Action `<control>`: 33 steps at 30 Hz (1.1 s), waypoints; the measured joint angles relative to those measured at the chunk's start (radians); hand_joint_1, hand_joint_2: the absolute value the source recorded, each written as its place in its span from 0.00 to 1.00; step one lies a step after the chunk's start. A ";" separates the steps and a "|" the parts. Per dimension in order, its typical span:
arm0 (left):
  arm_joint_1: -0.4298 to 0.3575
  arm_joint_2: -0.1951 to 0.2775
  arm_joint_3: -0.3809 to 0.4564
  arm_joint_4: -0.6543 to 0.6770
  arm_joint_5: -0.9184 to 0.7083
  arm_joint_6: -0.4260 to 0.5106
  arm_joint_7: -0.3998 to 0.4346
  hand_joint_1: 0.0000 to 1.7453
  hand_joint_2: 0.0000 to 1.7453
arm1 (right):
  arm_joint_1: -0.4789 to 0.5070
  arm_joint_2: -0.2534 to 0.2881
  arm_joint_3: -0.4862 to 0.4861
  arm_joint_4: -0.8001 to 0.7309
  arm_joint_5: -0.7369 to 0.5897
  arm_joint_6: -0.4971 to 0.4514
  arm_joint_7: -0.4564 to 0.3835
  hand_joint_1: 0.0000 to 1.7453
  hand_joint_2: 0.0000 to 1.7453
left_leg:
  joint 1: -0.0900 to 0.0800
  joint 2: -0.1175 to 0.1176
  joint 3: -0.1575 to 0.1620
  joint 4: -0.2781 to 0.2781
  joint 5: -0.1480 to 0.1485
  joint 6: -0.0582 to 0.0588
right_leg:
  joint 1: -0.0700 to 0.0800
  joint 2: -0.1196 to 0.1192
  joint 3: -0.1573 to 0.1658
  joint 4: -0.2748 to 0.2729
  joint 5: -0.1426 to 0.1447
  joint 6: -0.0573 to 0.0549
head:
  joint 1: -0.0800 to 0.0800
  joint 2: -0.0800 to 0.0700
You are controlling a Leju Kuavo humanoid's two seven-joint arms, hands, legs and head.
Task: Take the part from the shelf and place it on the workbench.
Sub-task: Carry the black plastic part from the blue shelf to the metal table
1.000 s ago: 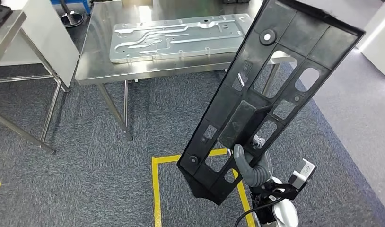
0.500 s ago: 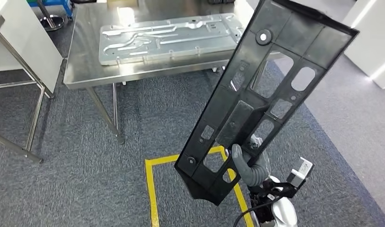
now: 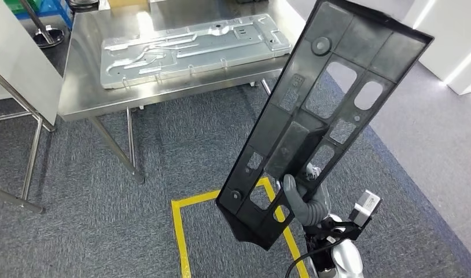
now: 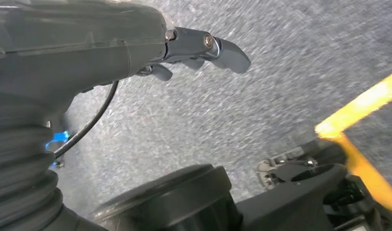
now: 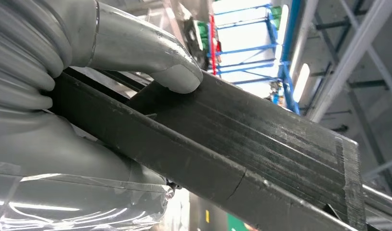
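My right hand grips the black part near its lower end, holding it tilted above the carpet. Steel workbench ahead carries a metal panel. Left hand holds nothing, fingers loosely extended.

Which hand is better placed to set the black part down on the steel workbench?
Right. The right hand already grips the black panel near its lower end, raised toward the workbench. The left hand hangs over the carpet, holding nothing.
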 joint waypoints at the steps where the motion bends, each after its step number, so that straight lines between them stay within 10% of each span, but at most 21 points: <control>1: -0.001 0.000 0.000 0.000 0.000 0.000 0.001 0.00 1.00 | -0.001 0.000 0.000 0.000 0.000 0.000 0.000 1.00 1.00 | 0.001 -0.005 -0.035 0.063 -0.018 -0.002 | 0.002 0.000 0.012 -0.001 -0.006 -0.004 | -0.001 0.000; 3: -0.009 0.000 0.000 0.000 0.002 0.000 0.000 0.00 1.00 | -0.001 0.001 0.000 0.002 0.001 0.000 0.000 1.00 1.00 | 0.000 -0.009 -0.126 0.199 -0.049 -0.004 | 0.006 0.001 0.036 -0.001 -0.025 -0.010 | -0.003 0.000; 5: -0.016 0.000 0.001 0.000 0.003 0.000 0.001 0.00 1.00 | 0.000 0.001 0.000 0.003 0.001 0.000 0.000 1.00 1.00 | -0.001 -0.008 -0.174 0.225 -0.006 -0.002 | 0.010 0.006 0.068 -0.002 -0.049 -0.011 | -0.003 0.000; 9: -0.009 0.001 0.001 0.000 0.003 0.000 0.004 0.00 1.00 | 0.002 0.002 0.000 0.004 0.002 0.000 0.000 1.00 1.00 | -0.011 -0.014 -0.130 0.035 0.161 0.027 | 0.011 0.024 0.131 -0.002 -0.103 -0.001 | -0.001 0.000; 14: -0.014 0.003 0.001 0.000 0.001 0.002 0.012 0.00 1.00 | 0.001 0.003 0.002 0.003 0.005 0.001 0.000 1.00 1.00 | -0.024 -0.016 -0.076 -0.034 0.130 0.053 | -0.006 0.022 0.154 -0.011 -0.133 0.030 | 0.002 0.000; 18: -0.008 0.003 0.001 0.000 0.001 0.000 0.013 0.00 1.00 | 0.004 0.003 0.002 0.002 0.005 0.001 -0.001 1.00 1.00 | -0.004 -0.015 -0.022 -0.080 0.105 0.055 | -0.010 0.012 -0.001 0.218 -0.184 0.050 | 0.009 0.000; 20: -0.004 0.002 0.001 0.000 0.002 -0.002 0.009 0.00 1.00 | 0.012 0.002 0.001 0.003 0.005 0.001 -0.002 1.00 1.00 | 0.002 -0.016 -0.002 -0.079 0.087 0.049 | -0.017 0.010 -0.076 0.265 -0.143 0.060 | 0.009 0.000; 23: 0.001 0.000 0.001 0.000 0.003 -0.003 0.003 0.00 1.00 | 0.016 0.002 0.000 0.004 0.005 0.002 -0.005 1.00 1.00 | 0.010 -0.019 0.035 -0.071 0.054 0.031 | -0.022 0.004 -0.074 0.118 0.015 0.069 | 0.010 0.000; 25: 0.004 0.000 0.001 0.000 0.005 -0.004 0.000 0.00 1.00 | 0.016 0.001 0.000 0.005 0.005 0.002 -0.006 1.00 1.00 | 0.008 -0.020 0.043 -0.065 0.038 0.016 | -0.018 0.000 -0.057 0.047 0.043 0.056 | 0.012 0.000; 30: 0.002 0.000 0.001 0.000 0.011 -0.003 -0.007 0.00 1.00 | 0.016 0.001 0.000 0.004 0.005 0.004 -0.009 1.00 1.00 | 0.010 -0.010 0.030 -0.029 -0.003 -0.010 | -0.011 0.009 -0.040 0.033 0.008 0.005 | 0.013 0.000; 33: -0.003 0.000 0.002 0.000 0.012 -0.003 -0.014 0.00 1.00 | 0.016 0.001 0.000 0.003 0.006 0.005 -0.013 1.00 1.00 | 0.008 -0.010 -0.082 0.172 -0.067 -0.007 | 0.000 0.006 -0.014 0.032 -0.011 -0.011 | 0.010 0.000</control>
